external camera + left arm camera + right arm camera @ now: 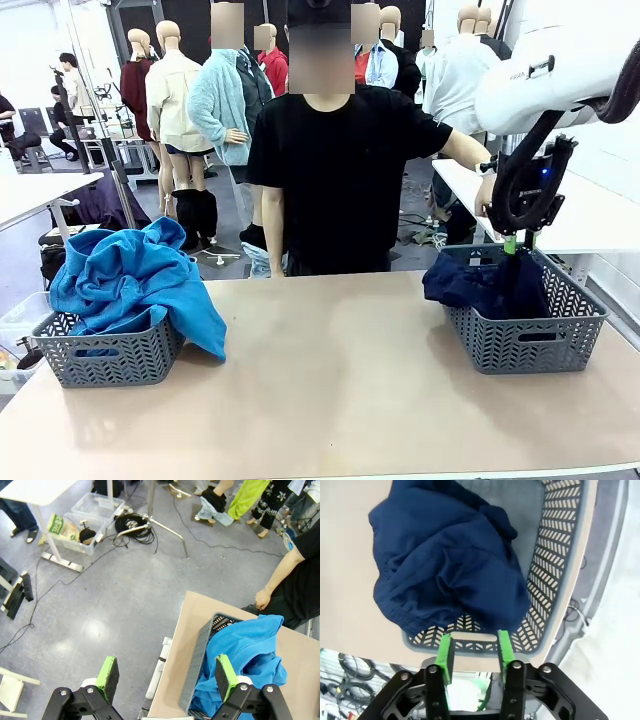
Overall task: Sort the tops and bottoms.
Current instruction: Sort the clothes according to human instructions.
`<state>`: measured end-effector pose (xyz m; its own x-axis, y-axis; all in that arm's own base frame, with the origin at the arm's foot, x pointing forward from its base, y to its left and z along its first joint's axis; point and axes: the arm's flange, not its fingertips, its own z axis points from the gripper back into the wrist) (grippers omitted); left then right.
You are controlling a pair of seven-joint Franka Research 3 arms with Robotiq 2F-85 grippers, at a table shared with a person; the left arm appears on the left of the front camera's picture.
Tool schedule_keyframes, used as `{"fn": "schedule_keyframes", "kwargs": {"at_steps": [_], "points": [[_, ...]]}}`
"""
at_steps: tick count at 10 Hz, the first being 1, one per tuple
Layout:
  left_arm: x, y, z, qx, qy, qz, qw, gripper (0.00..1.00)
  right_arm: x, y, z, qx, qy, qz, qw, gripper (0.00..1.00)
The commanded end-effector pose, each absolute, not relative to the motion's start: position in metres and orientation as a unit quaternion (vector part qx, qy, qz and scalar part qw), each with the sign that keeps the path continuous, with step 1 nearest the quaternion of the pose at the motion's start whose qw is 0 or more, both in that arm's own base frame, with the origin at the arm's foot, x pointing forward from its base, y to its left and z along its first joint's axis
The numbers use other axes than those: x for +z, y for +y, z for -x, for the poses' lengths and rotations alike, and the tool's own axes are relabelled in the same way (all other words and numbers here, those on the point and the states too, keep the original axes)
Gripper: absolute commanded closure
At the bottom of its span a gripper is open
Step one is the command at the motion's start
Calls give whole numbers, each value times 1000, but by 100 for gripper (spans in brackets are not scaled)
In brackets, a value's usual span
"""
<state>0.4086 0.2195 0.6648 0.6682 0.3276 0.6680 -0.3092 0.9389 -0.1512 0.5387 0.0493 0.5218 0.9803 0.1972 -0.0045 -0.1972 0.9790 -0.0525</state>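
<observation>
At the table's right end, a grey basket holding the bottoms, dark navy cloth bunched inside and spilling over the basket's left rim. Just above that basket, the right gripper, green pads pointing down, tips close over the dark cloth; from its own wrist camera, the right gripper with jaws partly apart and nothing between the pads, the bottoms lying free below in the basket. At the left end, a second grey basket heaped with the tops, bright blue fabric piled high and draped over its right side onto the tabletop. From the left wrist camera, the left gripper spread wide and empty, high over the floor beside the table's left edge, with the tops and their basket below to one side. At the far side, a person in a black shirt, standing between the two baskets.
</observation>
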Motion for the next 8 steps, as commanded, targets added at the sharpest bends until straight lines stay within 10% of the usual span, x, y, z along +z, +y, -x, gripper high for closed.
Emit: {"fn": "schedule_keyframes", "kwargs": {"at_steps": [1,8], "points": [[665,220,-408,173,-369,11,913,0,539,44,-527,70,-19,25,997,0],[665,220,-408,173,-369,11,913,0,567,44,-521,83,-42,28,995,0]]}}
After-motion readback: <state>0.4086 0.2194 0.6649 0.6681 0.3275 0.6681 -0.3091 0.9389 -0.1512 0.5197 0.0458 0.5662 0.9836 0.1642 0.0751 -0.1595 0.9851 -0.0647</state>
